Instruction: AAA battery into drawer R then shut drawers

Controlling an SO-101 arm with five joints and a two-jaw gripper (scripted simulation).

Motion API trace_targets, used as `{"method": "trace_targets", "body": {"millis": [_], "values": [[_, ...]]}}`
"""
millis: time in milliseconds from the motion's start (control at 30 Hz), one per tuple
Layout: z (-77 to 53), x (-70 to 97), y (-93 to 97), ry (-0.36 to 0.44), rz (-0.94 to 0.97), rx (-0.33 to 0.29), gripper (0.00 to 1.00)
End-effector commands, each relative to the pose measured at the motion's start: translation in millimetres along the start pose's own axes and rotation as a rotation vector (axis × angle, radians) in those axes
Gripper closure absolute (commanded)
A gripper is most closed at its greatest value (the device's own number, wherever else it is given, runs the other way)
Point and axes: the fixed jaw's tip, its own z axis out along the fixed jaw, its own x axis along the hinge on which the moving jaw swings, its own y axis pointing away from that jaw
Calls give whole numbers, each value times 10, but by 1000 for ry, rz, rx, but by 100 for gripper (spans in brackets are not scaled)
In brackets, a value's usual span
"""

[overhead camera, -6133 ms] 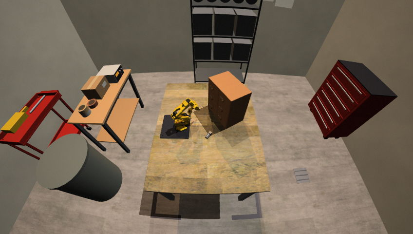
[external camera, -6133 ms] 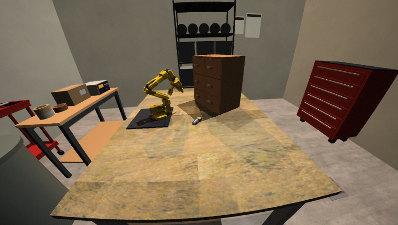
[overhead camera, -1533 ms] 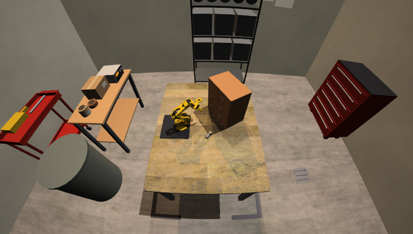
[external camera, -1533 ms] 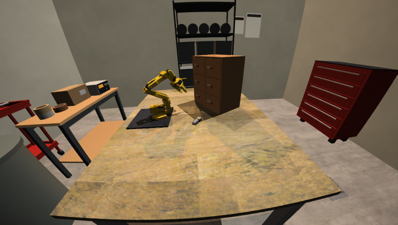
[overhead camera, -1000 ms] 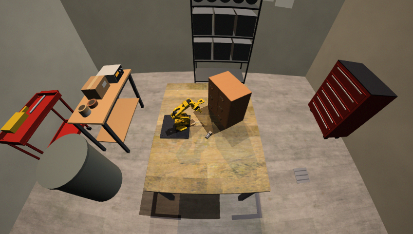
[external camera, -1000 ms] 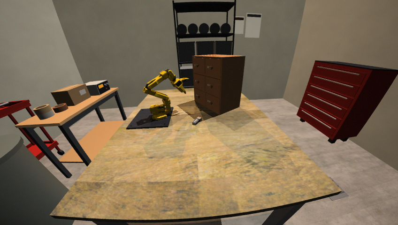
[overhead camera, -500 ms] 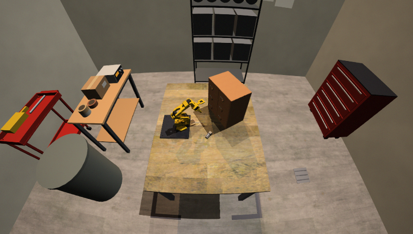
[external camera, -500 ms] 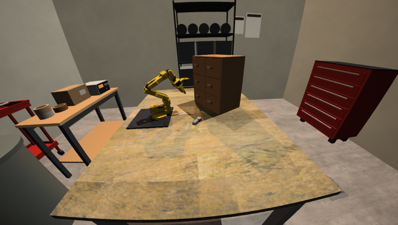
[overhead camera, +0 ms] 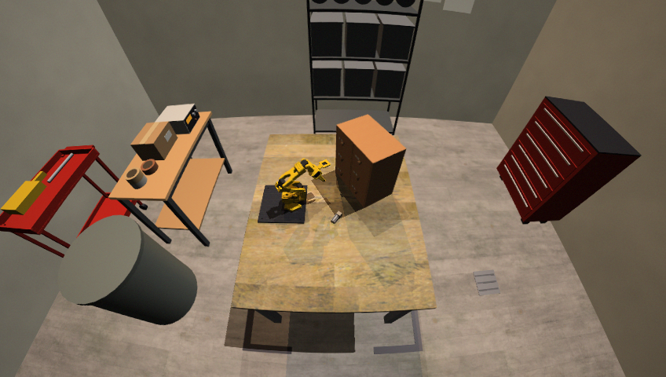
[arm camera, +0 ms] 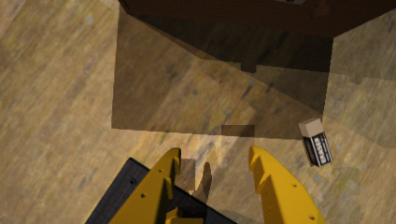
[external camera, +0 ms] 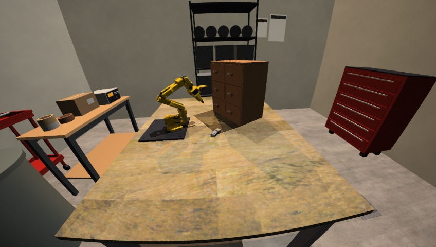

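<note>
Broadly, the desk (overhead camera: 327, 280) carries three things, all in its far half. The chest (external camera: 244, 91) stands upright near the far edge, toward the far right corner. All six of its drawer fronts look flush, and the letter marks are too small to read. The arm (external camera: 171, 101) rises from a black base plate (overhead camera: 268, 217) toward the left edge and reaches over to the chest front. It holds the fingers high above the desk, at about the height of the middle drawers.

The fingers stand a little apart with nothing between them; only bare desk and their own shadow show in the gap.

An eraser lies flat on the desk, just off the near corner of the chest, between that corner and the base plate. In the wrist view it sits outside the gap, beyond the right-hand finger and slightly ahead of its tip. Its long axis runs nearly parallel to the fingers, with the pale end toward the chest and the dark printed body pointing back toward the arm.

So the pick probably depends on finding the AAA battery, which is not in sight. No drawer is open yet, so the R drawer likely has to be pulled out first.
</note>
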Motion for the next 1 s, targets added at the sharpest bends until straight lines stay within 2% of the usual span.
{"method": "trace_targets", "body": {"millis": [0, 500, 900, 967], "values": [[-22, -10, -9, -10, 13, 3, 79], [-22, -10, -9, -10, 13, 3, 79], [52, 285, -245, 305, 174, 52, 64], [52, 285, -245, 305, 174, 52, 61]]}}
